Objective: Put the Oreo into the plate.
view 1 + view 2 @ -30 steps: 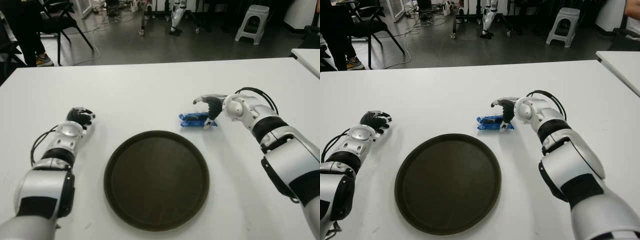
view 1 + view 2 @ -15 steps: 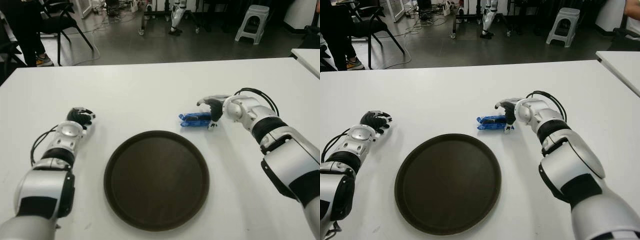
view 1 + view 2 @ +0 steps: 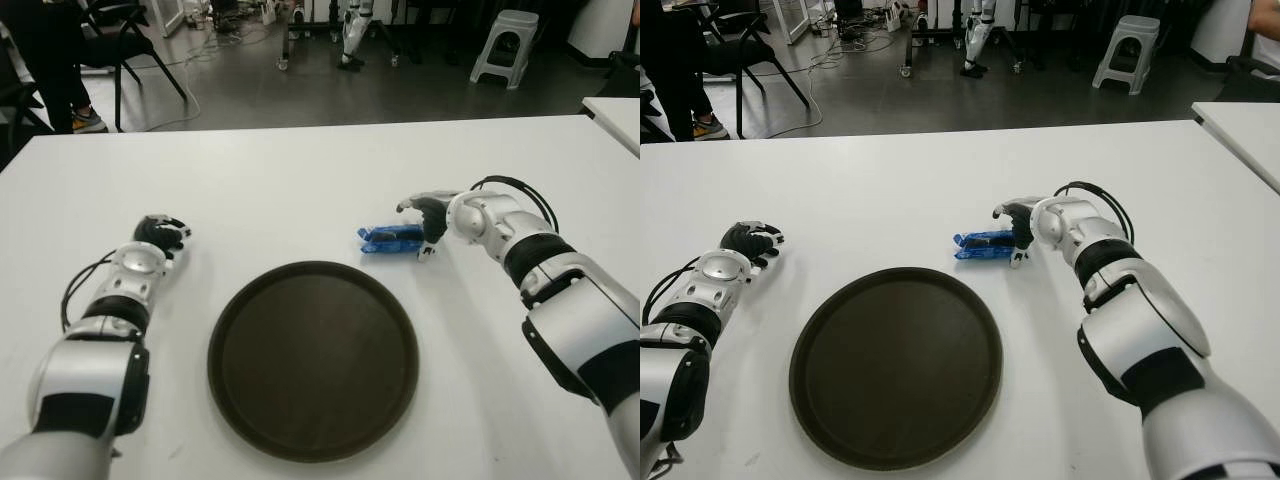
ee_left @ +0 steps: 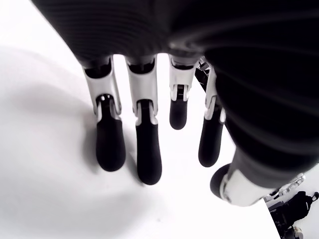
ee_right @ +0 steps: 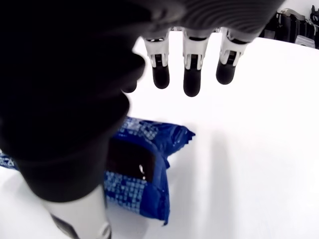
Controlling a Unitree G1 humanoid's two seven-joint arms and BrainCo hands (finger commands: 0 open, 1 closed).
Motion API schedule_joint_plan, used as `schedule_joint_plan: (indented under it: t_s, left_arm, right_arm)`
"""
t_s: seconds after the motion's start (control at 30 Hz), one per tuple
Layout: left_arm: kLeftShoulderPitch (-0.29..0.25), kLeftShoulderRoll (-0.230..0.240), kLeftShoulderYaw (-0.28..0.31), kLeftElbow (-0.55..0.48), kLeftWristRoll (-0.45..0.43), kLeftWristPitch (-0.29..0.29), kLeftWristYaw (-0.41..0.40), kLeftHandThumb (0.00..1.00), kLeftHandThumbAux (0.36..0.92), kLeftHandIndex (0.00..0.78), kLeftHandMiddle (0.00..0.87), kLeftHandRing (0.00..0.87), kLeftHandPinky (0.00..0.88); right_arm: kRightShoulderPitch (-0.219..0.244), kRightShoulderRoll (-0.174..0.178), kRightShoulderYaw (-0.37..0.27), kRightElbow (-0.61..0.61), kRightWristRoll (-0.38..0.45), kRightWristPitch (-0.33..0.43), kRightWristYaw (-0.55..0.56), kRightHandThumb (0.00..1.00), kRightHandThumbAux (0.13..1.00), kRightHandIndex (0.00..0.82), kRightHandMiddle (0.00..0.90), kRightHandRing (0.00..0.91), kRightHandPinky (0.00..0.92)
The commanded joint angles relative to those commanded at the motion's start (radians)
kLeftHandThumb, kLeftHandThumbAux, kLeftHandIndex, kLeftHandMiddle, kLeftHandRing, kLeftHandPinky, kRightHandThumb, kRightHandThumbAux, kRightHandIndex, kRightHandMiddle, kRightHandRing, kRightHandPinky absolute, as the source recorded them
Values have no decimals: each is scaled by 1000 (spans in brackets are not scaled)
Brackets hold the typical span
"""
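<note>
— While the right hand (image 3: 428, 218) is held over the table (image 3: 300, 180), where is the Oreo pack (image 3: 391, 239) found?

— Just beside the thumb (image 5: 75, 199), under the palm, flat on the table; nothing is gripped. The fingers (image 5: 192, 74) are kept extended and loose (tips past the pack). It sits just beyond the plate (image 3: 312, 358) rim.

— And the left hand (image 3: 160, 234)?

— Seen well left of the plate; fingers (image 4: 147, 149) are relaxed, w/ nothing held.

Oreo pack (image 3: 391, 239) on the table (image 3: 300, 180) just behind the plate's (image 3: 312, 358) right rim, beside the right hand (image 3: 428, 222).
</note>
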Motion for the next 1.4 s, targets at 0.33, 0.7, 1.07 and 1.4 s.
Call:
schedule_joint_plan:
  t_s: [0.33, 0.7, 1.07, 1.4]
  left_arm:
    - [2, -1, 6, 1, -5, -7, 2, 671, 733, 396, 143, 160, 144]
    - [6, 0, 15, 2, -14, -17, -7, 670, 733, 396, 140, 161, 151]
    - [3, 1, 1, 2, -2, -10, -3, 667, 733, 396, 155, 179, 164]
    - [3, 0, 2, 3, -4, -8, 4, 668, 731, 396, 155, 176, 163]
  right_arm:
    - [3, -3, -3, -5, 0, -12, -5, 0, 883, 94, 110, 102, 48]
    - [2, -3, 1, -2, -7, -4, -20, 0, 870, 103, 108, 109, 62]
    - [0, -2, 7, -3, -8, -5, -25, 0, 882, 104, 114, 116, 62]
    - [-3, 3, -35, -3, 31, -1, 37, 0, 871, 103, 99, 93, 52]
